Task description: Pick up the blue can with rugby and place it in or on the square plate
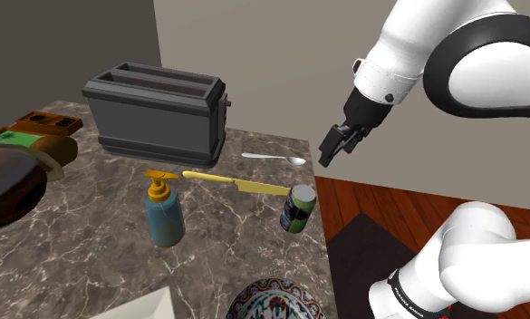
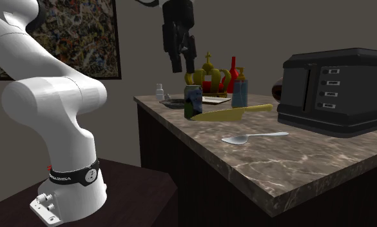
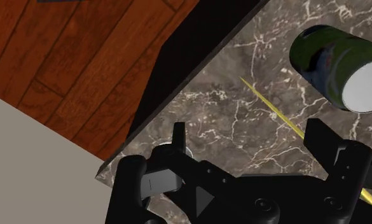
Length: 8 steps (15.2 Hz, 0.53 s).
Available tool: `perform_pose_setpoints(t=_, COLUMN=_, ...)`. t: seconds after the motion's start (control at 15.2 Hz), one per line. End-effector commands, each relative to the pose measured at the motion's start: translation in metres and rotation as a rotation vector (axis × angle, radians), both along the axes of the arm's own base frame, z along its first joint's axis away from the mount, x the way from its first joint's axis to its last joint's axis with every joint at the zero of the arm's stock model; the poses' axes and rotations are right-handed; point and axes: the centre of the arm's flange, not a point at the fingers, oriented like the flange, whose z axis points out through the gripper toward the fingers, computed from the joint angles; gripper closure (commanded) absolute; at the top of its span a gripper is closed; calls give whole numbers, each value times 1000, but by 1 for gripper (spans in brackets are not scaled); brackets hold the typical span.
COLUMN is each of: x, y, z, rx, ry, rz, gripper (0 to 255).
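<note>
At the counter edge, can [image 1: 298, 208]: sitting in front of the toaster [image 1: 157, 111] and off toward the shoulder view's right, standing upright. Its blue and green label is showing, with print too small for reading.
Gripper [image 1: 326, 156]: hanging high in the air to the shoulder view's right of the toaster, about over the counter's edge. Its fingers [image 3: 178, 137] are standing wide apart and holding nothing.
Ring [image 2: 71, 175]: black, circling the arm's base and carrying white lettering that I cannot read.
Buttons [image 2: 328, 87]: four are sitting in a column on the toaster's end face, their markings unreadable.
Knife [image 1: 236, 184]: yellow, lying in front of the toaster, its tip reaching the can.
Spoon [image 1: 274, 159]: lying just off the toaster's corner, near the edge.
Bottle [image 1: 165, 216]: blue with a yellow pump, standing in front of the toaster.
White plate [image 1: 140, 304]: only a corner is peeking in at the shoulder view's bottom edge, well in front of the toaster.
Counter [image 1: 81, 227]: bare marble is stretching from the toaster's front toward the bottle.
Floor [image 1: 408, 204]: wooden boards are lying past the edge, to the shoulder view's right of the toaster.
</note>
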Motion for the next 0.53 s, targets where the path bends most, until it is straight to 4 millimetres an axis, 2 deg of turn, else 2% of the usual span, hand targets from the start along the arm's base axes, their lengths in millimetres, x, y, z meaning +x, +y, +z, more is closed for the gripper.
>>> perform_pose_setpoints(t=0.0, x=-7, y=27, z=-8, rx=3, ry=-4, rz=14, gripper=0)
perform_pose_setpoints(t=0.46, x=-32, y=106, z=-31, rx=13, ry=-19, rz=62, gripper=0)
